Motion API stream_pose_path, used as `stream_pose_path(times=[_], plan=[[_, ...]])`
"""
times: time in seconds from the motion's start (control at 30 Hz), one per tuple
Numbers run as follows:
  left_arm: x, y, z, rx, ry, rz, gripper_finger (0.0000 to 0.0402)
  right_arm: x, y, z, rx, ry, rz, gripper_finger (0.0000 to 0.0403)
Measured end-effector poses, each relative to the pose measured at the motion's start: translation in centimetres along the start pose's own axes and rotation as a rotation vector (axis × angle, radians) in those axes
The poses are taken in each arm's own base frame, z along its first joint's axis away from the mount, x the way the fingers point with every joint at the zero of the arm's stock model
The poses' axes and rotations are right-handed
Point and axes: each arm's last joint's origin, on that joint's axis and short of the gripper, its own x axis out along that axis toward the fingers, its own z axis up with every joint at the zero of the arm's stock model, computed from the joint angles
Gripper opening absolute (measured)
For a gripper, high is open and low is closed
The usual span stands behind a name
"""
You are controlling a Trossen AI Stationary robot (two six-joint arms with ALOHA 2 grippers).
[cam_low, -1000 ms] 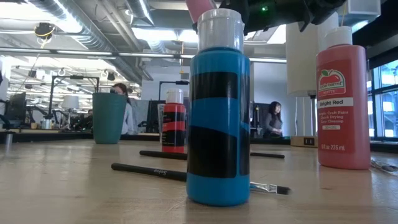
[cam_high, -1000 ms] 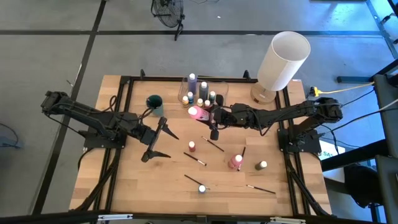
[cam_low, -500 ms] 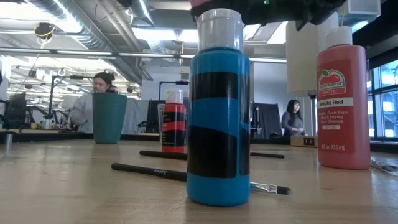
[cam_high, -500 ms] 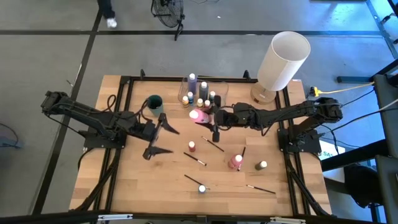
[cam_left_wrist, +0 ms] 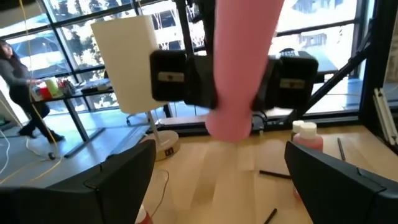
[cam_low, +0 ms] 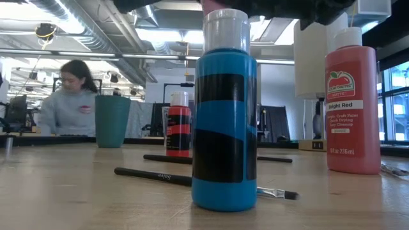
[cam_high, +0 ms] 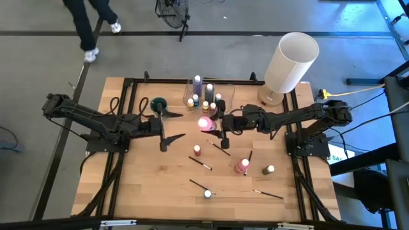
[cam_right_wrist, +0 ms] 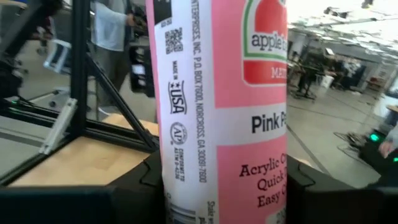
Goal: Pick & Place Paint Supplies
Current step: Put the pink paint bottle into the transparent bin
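One pink paint bottle point(cam_high: 206, 122) pinched upright in right gripper point(cam_high: 220, 123), left gripper point(cam_high: 171, 126) spread wide.

The tabletop point(cam_high: 140, 185) is pale wood in jointed strips, smooth with a faint sheen, edged by a black metal frame point(cam_high: 130, 96). The pink bottle point(cam_right_wrist: 224, 106) is smooth plastic wrapped in a glossy printed paper label, and the blue bottle point(cam_low: 224, 128) and red bottle point(cam_low: 352, 108) are likewise shiny plastic with matt white caps. The brush point(cam_low: 153, 176) has a matt black handle, the teal cup point(cam_low: 112, 121) looks dull plastic, and the left pincer's fingers point(cam_left_wrist: 348, 186) are matt dark plastic.
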Motion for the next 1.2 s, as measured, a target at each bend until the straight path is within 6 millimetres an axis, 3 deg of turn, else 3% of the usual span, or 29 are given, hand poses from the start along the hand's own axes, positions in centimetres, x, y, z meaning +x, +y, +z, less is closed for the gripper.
stream_pose_path(times=[0.37,0.77,1.2], plan=[[1.9,-1.0,-1.8,0.046,0.080,0.061,0.0353,0.0,0.1,0.2,-0.019,-0.027,0.036,0.0168],[1.1,-0.5,-0.3,0.107,-0.007,0.168,0.0351,0.0,0.1,0.3,-0.019,-0.032,0.079,0.0168],[1.2,-0.2,0.0,0.038,-0.035,0.180,0.0351,1.4,0.1,3.2,0.006,0.043,0.145,0.0168]])
